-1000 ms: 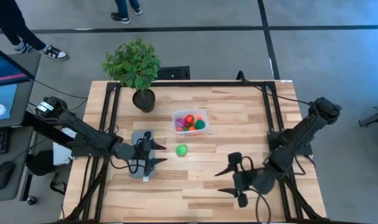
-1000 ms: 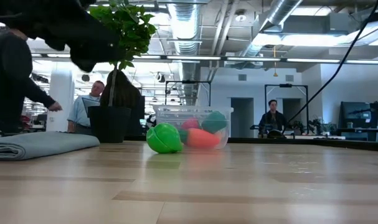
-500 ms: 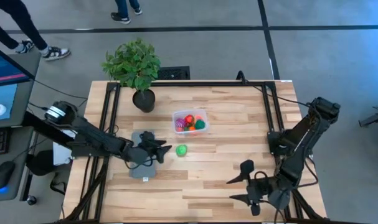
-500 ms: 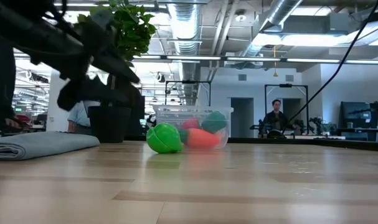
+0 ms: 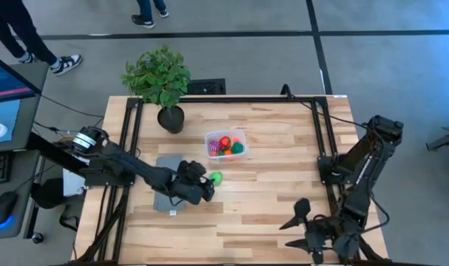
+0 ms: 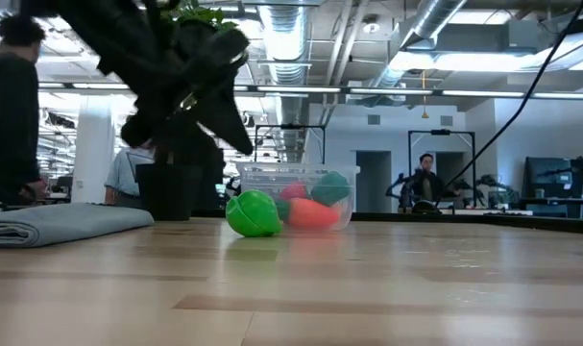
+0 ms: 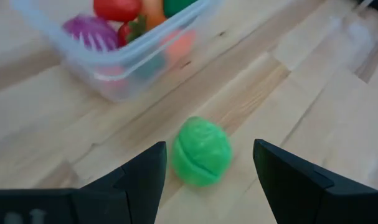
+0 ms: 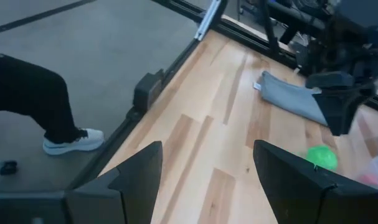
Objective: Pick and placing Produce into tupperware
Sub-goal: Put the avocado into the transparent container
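Observation:
A light green toy [image 5: 216,178] lies on the wood table just near of the clear tupperware [image 5: 225,145]; it also shows in the low view [image 6: 253,213] and the left wrist view [image 7: 202,151]. The tupperware [image 7: 114,56] holds red, purple, orange and dark green toys. My left gripper [image 5: 203,187] is open and hangs a little above and to the left of the green toy. In its wrist view its fingers stand on either side of the toy, apart from it. My right gripper [image 5: 304,229] is open and empty at the near right of the table.
A folded grey cloth [image 5: 163,198] lies under my left arm, left of the green toy. A potted plant [image 5: 159,77] stands at the far left of the table. Black frame rails run along the table's left and right sides. People stand beyond the table.
My left gripper has gone from over the grey cloth toward the table's right, up to the green toy, staying open. My right gripper has drawn back toward the table's near right corner. The green toy and the tupperware have not moved.

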Controlling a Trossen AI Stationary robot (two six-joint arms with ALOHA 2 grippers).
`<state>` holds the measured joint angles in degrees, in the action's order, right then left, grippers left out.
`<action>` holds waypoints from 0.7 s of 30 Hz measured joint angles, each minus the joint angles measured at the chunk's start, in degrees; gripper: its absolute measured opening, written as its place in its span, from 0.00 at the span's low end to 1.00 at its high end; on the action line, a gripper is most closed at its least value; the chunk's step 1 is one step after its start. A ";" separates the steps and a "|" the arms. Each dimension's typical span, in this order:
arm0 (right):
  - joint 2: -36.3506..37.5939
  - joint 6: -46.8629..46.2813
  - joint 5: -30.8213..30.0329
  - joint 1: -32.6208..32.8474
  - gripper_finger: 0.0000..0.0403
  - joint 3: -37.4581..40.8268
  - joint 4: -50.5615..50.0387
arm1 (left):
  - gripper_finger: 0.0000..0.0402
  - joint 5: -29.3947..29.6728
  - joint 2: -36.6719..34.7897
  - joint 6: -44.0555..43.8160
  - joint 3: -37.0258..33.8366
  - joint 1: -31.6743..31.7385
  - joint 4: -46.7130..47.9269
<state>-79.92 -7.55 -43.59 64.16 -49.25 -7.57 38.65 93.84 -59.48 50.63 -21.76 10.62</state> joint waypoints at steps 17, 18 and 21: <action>0.00 -5.93 -0.25 2.49 0.69 0.00 -2.75 | 0.58 -14.44 -0.05 -2.21 6.77 5.97 13.00; 0.00 -5.92 -0.49 2.69 0.69 0.00 -2.76 | 0.59 -14.40 -0.04 -2.91 7.20 5.97 14.23; 0.00 -5.71 -1.85 3.09 0.69 0.00 -2.90 | 0.60 -13.98 -0.04 -3.05 7.74 5.97 12.68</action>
<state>-79.92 -13.26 -45.44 67.24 -49.25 -10.47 24.68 93.80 -62.53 58.37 -15.79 23.30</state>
